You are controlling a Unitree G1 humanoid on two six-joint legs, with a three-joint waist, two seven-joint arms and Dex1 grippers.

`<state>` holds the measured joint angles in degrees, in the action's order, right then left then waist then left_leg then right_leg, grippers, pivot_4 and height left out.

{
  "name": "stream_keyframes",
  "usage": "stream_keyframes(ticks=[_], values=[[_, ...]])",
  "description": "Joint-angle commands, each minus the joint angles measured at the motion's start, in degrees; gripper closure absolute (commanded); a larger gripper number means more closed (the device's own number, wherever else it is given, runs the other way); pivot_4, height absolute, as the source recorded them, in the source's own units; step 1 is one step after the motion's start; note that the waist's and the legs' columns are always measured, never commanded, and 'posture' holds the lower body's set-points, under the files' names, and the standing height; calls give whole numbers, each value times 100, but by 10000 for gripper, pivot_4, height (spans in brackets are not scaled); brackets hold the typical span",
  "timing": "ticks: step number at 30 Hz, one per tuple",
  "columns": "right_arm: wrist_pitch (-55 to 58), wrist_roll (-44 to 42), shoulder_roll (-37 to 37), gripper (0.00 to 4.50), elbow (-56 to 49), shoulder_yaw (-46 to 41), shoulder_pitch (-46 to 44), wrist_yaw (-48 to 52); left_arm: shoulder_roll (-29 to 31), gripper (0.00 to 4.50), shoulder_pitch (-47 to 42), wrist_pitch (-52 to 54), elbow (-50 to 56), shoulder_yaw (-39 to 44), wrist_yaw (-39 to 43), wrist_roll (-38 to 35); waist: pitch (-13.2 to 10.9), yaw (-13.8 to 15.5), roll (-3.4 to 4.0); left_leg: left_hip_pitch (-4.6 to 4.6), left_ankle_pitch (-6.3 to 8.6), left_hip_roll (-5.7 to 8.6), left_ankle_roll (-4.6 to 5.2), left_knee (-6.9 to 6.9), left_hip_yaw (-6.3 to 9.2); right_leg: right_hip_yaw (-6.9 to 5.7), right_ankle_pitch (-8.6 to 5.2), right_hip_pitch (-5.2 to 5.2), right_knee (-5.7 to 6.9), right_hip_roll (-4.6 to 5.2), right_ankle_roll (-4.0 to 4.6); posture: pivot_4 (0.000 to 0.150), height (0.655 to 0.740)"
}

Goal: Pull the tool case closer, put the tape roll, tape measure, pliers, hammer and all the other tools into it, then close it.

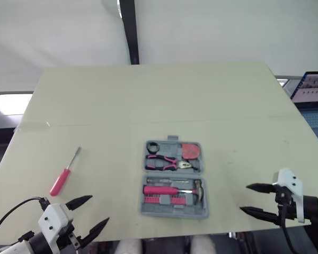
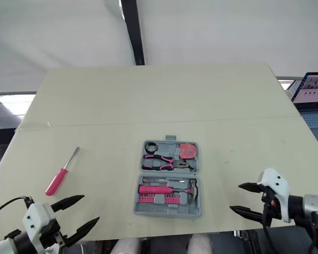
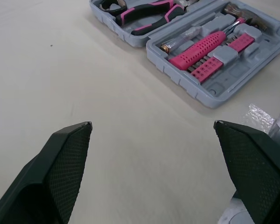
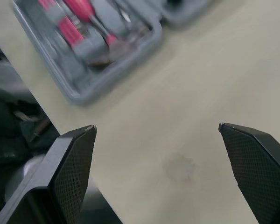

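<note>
The grey tool case (image 1: 144, 176) lies open near the table's front edge. Its far half holds a black tape roll (image 1: 152, 147), pink-handled pliers (image 1: 161, 161) and a pink tape measure (image 1: 190, 151). Its near half holds a hammer (image 1: 197, 189), a clear-handled driver and a row of pink bits (image 1: 169, 199). A pink-handled screwdriver (image 1: 63, 175) lies loose on the table, left of the case. My left gripper (image 1: 87, 217) hovers open at the front left, below the screwdriver. My right gripper (image 1: 252, 199) is open at the front right, apart from the case.
The pale table (image 1: 148, 100) stretches wide behind the case. A laptop screen (image 1: 314, 87) stands past the table's right edge. A dark vertical pole (image 1: 128, 29) rises behind the far edge.
</note>
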<state>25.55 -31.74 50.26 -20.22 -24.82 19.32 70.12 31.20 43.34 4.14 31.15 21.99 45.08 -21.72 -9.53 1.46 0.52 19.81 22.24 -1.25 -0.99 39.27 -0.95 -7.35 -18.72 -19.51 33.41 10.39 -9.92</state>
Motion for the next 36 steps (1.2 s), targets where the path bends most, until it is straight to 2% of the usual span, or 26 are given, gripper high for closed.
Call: stream_keyframes(ticks=[1,4,10,13,15,17,23,29,36], values=[[-160,-678,-69,673,-290,-514,-34,363,-13,0,46,231,225,85,-105,-146,-3,-1,-3,-3,0,0,0,0,0,1,0,2,0,0,0,1500,7400],[-763,-601,-354,673,-557,-476,-25,378,-161,0,-87,626,385,-13,-442,-259,-12,1,-19,-6,0,-2,0,0,0,0,0,4,2,-2,0,1500,7400],[-927,-527,-424,673,-676,-216,-175,209,-352,0,-502,1497,756,-100,-1249,-233,-13,6,-19,-12,-1,-1,-1,0,-2,6,0,7,7,-1,-1,1500,7400],[-861,-664,-298,673,-623,-273,-226,349,-420,0,-914,2647,1093,399,-2036,-942,-13,7,-19,-13,-1,-1,-2,0,-1,7,0,8,9,-1,-1,1500,7400],[-817,-728,-222,673,-539,-268,-287,447,-387,0,-1284,3353,1151,955,-2694,-1143,-13,6,-19,-16,-1,-2,-2,0,1,8,0,10,11,-1,-1,1500,7400],[-767,-784,-170,673,-458,-213,-348,505,-200,0,-1553,3833,1059,1354,-2927,-1273,-12,1,-20,-20,-2,-2,-4,1,2,8,0,13,12,-2,0,1500,7400],[-751,-685,-131,673,-305,38,-549,415,438,0,-1639,4389,528,1666,-2845,-977,-12,-7,-20,-21,-2,-2,-3,-1,-3,11,0,10,11,-3,0,1500,7400],[-658,-756,-152,673,-363,96,-612,234,986,0,-1940,3954,-634,1254,-2238,-517,-12,16,-20,-21,-2,-2,-5,-3,-10,17,-1,5,10,-5,1,1500,7400],[-619,-777,-146,673,-538,-81,-391,93,1198,0,-2818,3320,-1862,520,-1848,4,-13,5,-21,-22,-3,-2,-5,-5,-12,18,-1,-1,15,-5,1,1500,7400]])
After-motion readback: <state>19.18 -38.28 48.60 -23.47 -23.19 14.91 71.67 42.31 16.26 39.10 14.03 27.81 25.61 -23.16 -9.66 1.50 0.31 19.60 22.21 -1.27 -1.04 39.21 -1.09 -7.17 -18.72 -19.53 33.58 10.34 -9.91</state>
